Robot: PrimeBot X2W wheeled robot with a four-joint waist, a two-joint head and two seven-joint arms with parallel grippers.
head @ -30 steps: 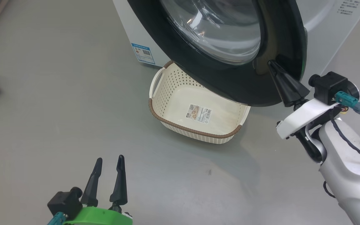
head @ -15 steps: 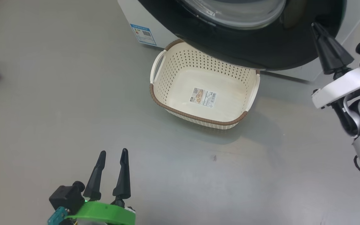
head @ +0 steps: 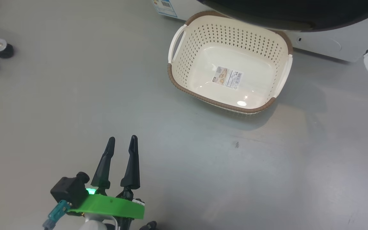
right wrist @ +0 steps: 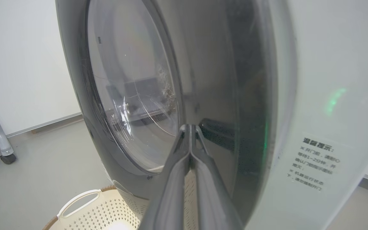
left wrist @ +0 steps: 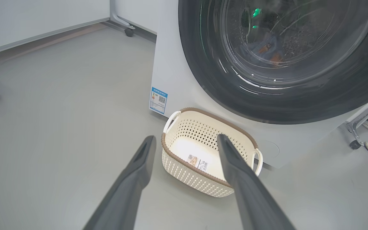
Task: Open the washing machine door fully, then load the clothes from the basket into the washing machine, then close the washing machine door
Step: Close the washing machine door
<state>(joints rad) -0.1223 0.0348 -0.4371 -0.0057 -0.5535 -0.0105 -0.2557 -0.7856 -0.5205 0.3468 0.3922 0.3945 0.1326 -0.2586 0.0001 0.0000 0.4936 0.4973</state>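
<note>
The right jaws are pressed together, tips close to the free edge of the washing machine door (right wrist: 133, 95), which lies straight ahead, almost flat on the washing machine (right wrist: 324, 64). The left jaws stand apart, well short of the empty basket (head: 235, 33).

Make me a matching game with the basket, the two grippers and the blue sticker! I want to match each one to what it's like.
Things:
1. basket
2. left gripper
3. right gripper
4. blue sticker

What it's like:
A. shut, pointing at the black door
B. empty, sitting on the floor
C. stuck on the white washing machine, low at its corner
D. open, over the grey floor

Pairs: 1-B, 2-D, 3-A, 4-C
</note>
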